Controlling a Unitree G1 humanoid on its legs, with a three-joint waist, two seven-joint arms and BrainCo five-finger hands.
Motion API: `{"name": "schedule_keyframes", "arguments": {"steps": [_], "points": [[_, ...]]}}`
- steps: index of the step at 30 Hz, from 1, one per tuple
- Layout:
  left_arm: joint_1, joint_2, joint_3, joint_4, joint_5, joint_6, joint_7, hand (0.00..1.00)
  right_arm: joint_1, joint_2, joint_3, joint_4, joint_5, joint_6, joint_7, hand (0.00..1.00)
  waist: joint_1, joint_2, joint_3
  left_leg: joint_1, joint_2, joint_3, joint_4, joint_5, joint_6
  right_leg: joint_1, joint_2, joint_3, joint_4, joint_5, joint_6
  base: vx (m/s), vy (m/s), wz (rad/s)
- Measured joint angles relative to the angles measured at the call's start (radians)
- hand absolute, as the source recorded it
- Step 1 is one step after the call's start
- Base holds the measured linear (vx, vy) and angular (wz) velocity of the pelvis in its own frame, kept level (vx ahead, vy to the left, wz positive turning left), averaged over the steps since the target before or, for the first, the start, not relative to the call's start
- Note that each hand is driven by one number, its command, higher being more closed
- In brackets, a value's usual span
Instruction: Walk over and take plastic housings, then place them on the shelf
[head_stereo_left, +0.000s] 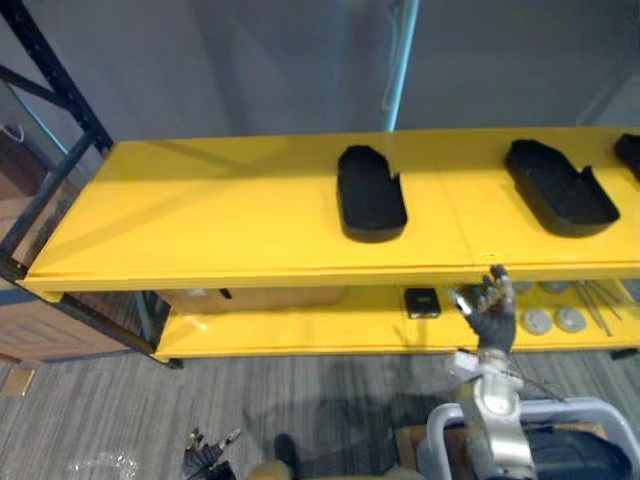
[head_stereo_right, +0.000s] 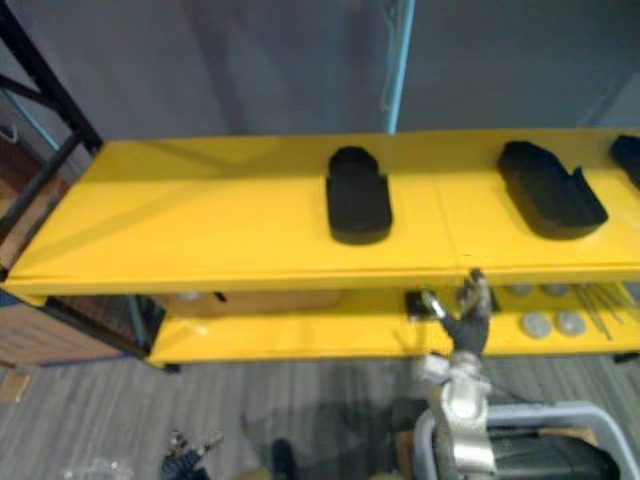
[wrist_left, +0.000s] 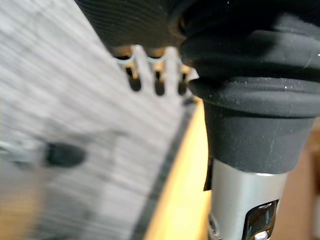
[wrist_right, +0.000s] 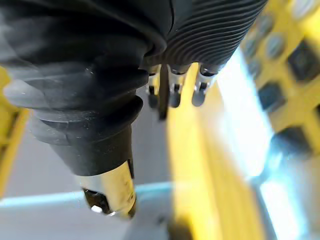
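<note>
Three black plastic housings lie on the yellow top shelf (head_stereo_left: 220, 215): one in the middle (head_stereo_left: 370, 193), one to the right (head_stereo_left: 558, 187), and one cut off at the right edge (head_stereo_left: 630, 152). My right hand (head_stereo_left: 492, 312) is raised in front of the shelf's front edge, below and between the first two housings. Its fingers (wrist_right: 172, 92) are relaxed and hold nothing. My left hand (head_stereo_left: 205, 455) hangs well above the floor at the lower left, with its fingers (wrist_left: 150, 75) straight and nothing in it.
The lower yellow shelf (head_stereo_left: 300, 335) carries a cardboard box (head_stereo_left: 255, 297), a small black square part (head_stereo_left: 421, 301), grey round discs (head_stereo_left: 555, 320) and thin metal rods (head_stereo_left: 597, 300). A black steel frame (head_stereo_left: 55, 160) bounds the shelf's left end. Grey carpet (head_stereo_left: 120, 410) lies in front.
</note>
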Motion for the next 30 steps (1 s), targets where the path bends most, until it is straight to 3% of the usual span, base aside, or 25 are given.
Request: {"name": "schedule_keyframes", "arguments": {"steps": [4, 6, 8, 13, 18, 21, 22, 25, 27, 29, 30], "points": [[-0.001, 0.025, -0.003, 0.032, -0.002, 0.041, -0.022, 0.0, 0.039, 0.015, -0.01, 0.027, 0.019, -0.03, 0.005, 0.0, -0.02, -0.006, -0.003, 0.028, 0.002, 0.042, 0.0, -0.014, -0.007, 0.0, 0.002, 0.044, -0.001, 0.0, 0.0, 0.04, 0.008, -0.33], [-0.003, 0.036, -0.007, 0.041, 0.007, 0.09, -0.043, 0.0, 0.058, 0.024, -0.009, 0.029, 0.019, -0.041, 0.005, 0.0, -0.04, -0.007, -0.003, 0.042, 0.006, 0.065, 0.0, -0.021, -0.009, -0.001, 0.003, 0.07, -0.001, 0.001, 0.001, 0.01, 0.017, -0.33], [-0.027, 0.061, -0.015, 0.068, 0.097, 0.163, -0.099, 0.0, 0.087, 0.025, -0.01, 0.029, 0.012, -0.043, -0.002, 0.0, -0.046, -0.008, -0.016, 0.042, 0.01, 0.088, 0.0, -0.028, -0.013, -0.013, 0.004, 0.091, 0.0, 0.001, 0.0, 0.0, 0.015, -0.3], [-0.047, 0.101, -0.089, 0.082, 0.303, 0.295, -0.213, 0.0, 0.083, 0.023, -0.008, 0.029, -0.002, -0.04, -0.056, 0.0, -0.074, -0.017, -0.02, 0.072, 0.021, 0.174, 0.0, -0.042, -0.021, -0.043, 0.018, 0.178, 0.005, 0.015, -0.004, 0.03, 0.023, -0.51], [-0.076, 0.126, -0.177, 0.111, 0.435, 0.357, -0.268, 0.0, 0.105, 0.017, -0.047, 0.023, 0.024, -0.039, -0.061, 0.0, -0.133, -0.02, -0.022, 0.115, 0.047, 0.311, 0.0, -0.056, -0.038, -0.073, 0.048, 0.303, -0.02, 0.059, -0.005, 0.0, 0.011, -0.78], [-0.087, 0.137, -0.224, 0.112, 0.447, 0.384, -0.275, 0.0, 0.139, 0.0, -0.054, 0.001, 0.061, -0.05, -0.037, 0.0, -0.164, -0.015, -0.025, 0.128, 0.058, 0.361, 0.0, -0.06, -0.044, -0.084, 0.057, 0.346, -0.027, 0.074, -0.008, -0.05, -0.017, -0.58], [-0.099, 0.14, -0.245, 0.113, 0.445, 0.397, -0.277, 0.0, 0.165, -0.004, -0.058, -0.018, 0.07, -0.057, -0.02, 0.0, -0.186, -0.015, -0.025, 0.13, 0.06, 0.369, 0.0, -0.059, -0.045, -0.085, 0.058, 0.35, -0.029, 0.076, -0.009, -0.08, -0.031, -0.28], [-0.113, 0.145, -0.251, 0.127, 0.399, 0.409, -0.275, 0.0, 0.182, -0.011, -0.07, -0.033, 0.078, -0.066, 0.038, 0.0, -0.193, -0.01, -0.027, 0.161, 0.063, 0.391, 0.002, -0.059, -0.046, -0.084, 0.067, 0.379, -0.029, 0.081, -0.008, -0.08, -0.031, -0.28], [-0.112, 0.147, -0.248, 0.131, 0.368, 0.405, -0.274, 0.0, 0.177, -0.015, -0.059, -0.041, 0.078, -0.069, 0.078, 0.0, -0.183, -0.012, -0.032, 0.157, 0.061, 0.377, 0.031, -0.066, -0.05, -0.089, 0.072, 0.389, -0.032, 0.082, -0.008, -0.08, -0.041, -0.23], [-0.102, 0.155, -0.227, 0.119, 0.302, 0.373, -0.263, 0.0, 0.106, -0.054, -0.018, -0.041, 0.077, -0.076, 0.141, 0.0, -0.143, -0.022, -0.031, 0.045, 0.115, 0.096, 0.273, -0.18, -0.013, -0.122, 0.087, 0.445, -0.032, 0.089, -0.015, -0.1, -0.036, -0.63], [-0.09, 0.149, -0.222, 0.104, 0.278, 0.368, -0.257, 0.0, 0.064, -0.093, 0.002, -0.036, 0.077, -0.083, 0.155, 0.0, -0.123, -0.005, -0.031, -0.003, 0.128, -0.008, 0.353, -0.232, -0.003, -0.139, 0.102, 0.471, -0.032, 0.097, -0.016, -0.12, 0.084, -1.02]]}}
